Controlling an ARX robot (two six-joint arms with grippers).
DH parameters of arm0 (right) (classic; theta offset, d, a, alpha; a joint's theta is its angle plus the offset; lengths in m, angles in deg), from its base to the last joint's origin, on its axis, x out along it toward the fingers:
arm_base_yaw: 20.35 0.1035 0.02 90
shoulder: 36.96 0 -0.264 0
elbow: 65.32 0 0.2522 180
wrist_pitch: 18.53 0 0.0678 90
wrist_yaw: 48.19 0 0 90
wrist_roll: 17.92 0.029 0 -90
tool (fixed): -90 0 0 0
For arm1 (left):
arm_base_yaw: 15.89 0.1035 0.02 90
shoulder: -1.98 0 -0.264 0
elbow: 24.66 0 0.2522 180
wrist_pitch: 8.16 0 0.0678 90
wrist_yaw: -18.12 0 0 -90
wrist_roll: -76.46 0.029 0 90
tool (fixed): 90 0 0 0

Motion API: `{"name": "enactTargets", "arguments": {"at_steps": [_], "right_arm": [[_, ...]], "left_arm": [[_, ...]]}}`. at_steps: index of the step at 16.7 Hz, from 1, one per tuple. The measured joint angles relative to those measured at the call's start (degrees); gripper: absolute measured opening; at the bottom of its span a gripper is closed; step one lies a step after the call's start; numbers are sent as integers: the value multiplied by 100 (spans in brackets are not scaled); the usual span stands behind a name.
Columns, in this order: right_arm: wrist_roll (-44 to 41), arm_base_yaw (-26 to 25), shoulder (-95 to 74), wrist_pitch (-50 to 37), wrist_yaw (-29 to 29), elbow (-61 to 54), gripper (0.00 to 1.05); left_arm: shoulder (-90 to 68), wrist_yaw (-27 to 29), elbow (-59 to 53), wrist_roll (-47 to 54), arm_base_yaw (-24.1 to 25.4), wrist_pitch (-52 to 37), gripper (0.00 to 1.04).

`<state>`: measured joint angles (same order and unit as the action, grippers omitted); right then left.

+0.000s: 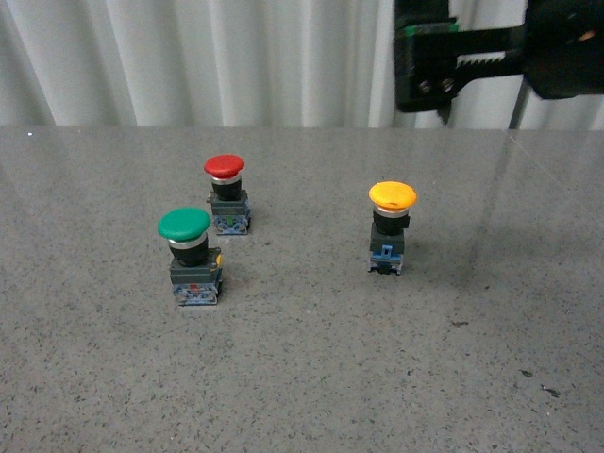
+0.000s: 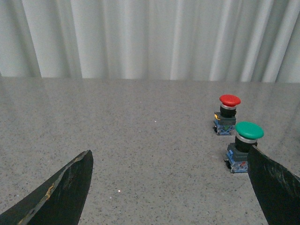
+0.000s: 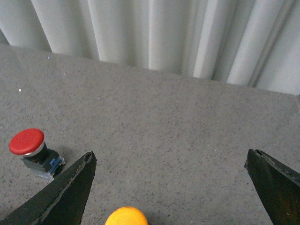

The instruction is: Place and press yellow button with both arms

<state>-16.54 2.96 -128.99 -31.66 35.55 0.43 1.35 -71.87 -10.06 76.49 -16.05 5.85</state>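
Observation:
The yellow button [image 1: 392, 226] stands upright on the grey table, right of centre, with its yellow cap, black body and blue base showing. My right gripper [image 1: 444, 71] hangs high above and slightly behind it, showing a green part. In the right wrist view the jaws are wide open and empty [image 3: 171, 161], and the yellow cap [image 3: 126, 216] shows at the edge between the fingers. My left gripper [image 2: 171, 159] is open and empty, seen only in the left wrist view; the yellow button does not show there.
A green-capped button [image 1: 189, 255] stands at front left and a red-capped button [image 1: 226, 193] behind it. Both also show in the left wrist view, green [image 2: 244, 145] close by one finger, red [image 2: 227, 114] beyond. White curtains close the back of the table [image 1: 302, 377].

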Motion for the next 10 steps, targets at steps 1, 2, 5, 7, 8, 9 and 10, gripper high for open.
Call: {"name": "enactTargets", "arguments": {"at_steps": [1,2,5,7,8,9,10], "right_arm": [[-4,125,-173,129,-48,120,98],[-20,223,-245,223,-85,144,92],[-50,308,-334,474,-105,144,61],[-52,295,-437,597,-120,146,41],[-52,293,-455,691,-120,146,32],[-52,295,-481,734,-122,160,21],[-50,295,-522,761,-120,188,10]], "left_arm": [[0,0,0,2,0,0,98],[0,2,0,0,0,0,98],[0,0,0,2,0,0,98],[0,-2,0,2,0,0,98],[0,0,0,0,0,0,98],[0,-2,0,2,0,0,98],[0,2,0,0,0,-2,98]]}}
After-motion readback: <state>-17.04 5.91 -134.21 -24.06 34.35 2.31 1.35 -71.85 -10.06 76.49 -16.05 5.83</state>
